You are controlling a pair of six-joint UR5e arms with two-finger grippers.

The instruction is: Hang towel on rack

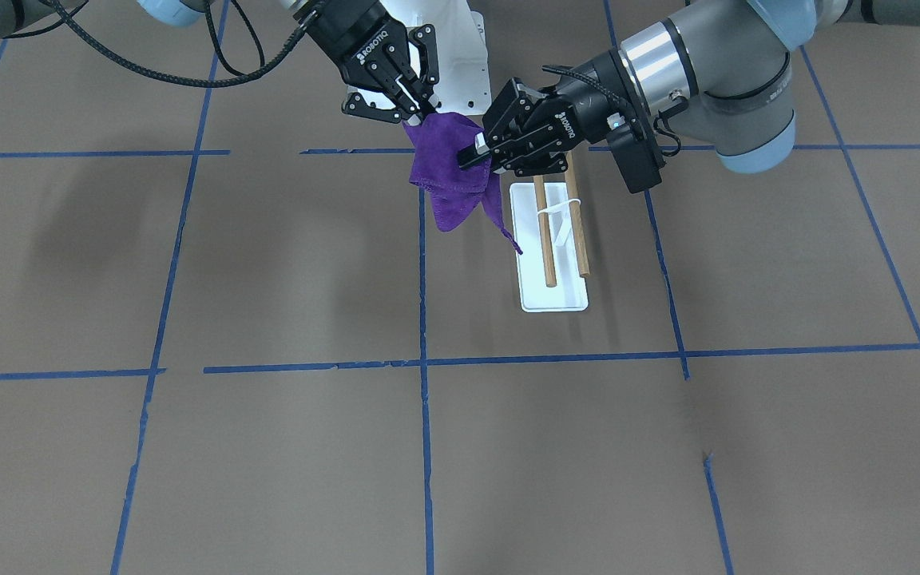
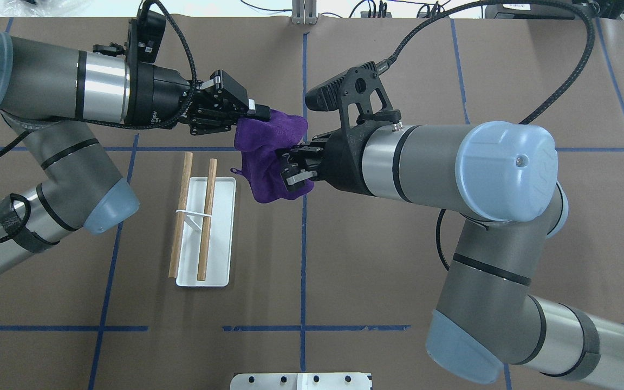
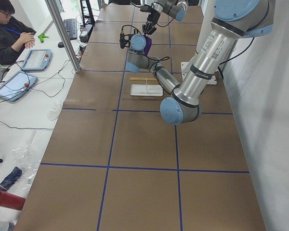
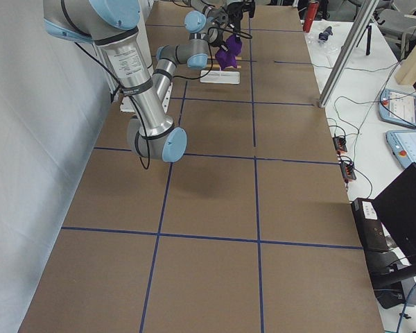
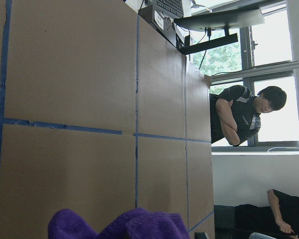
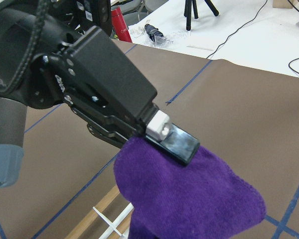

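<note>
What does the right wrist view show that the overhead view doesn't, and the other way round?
Only the right wrist view: a close look at the left gripper shut on the towel's upper edge, and a red bottle in the background. Only the overhead: the right gripper also shut on the towel, and the whole rack, with the towel held beside it, not over the dowels. Both: the towel, the left gripper and part of the rack.

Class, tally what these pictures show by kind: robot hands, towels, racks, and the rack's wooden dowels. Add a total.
hands: 2 (left hand, right hand)
towel: 1
rack: 1
dowels: 2
total: 6
</note>
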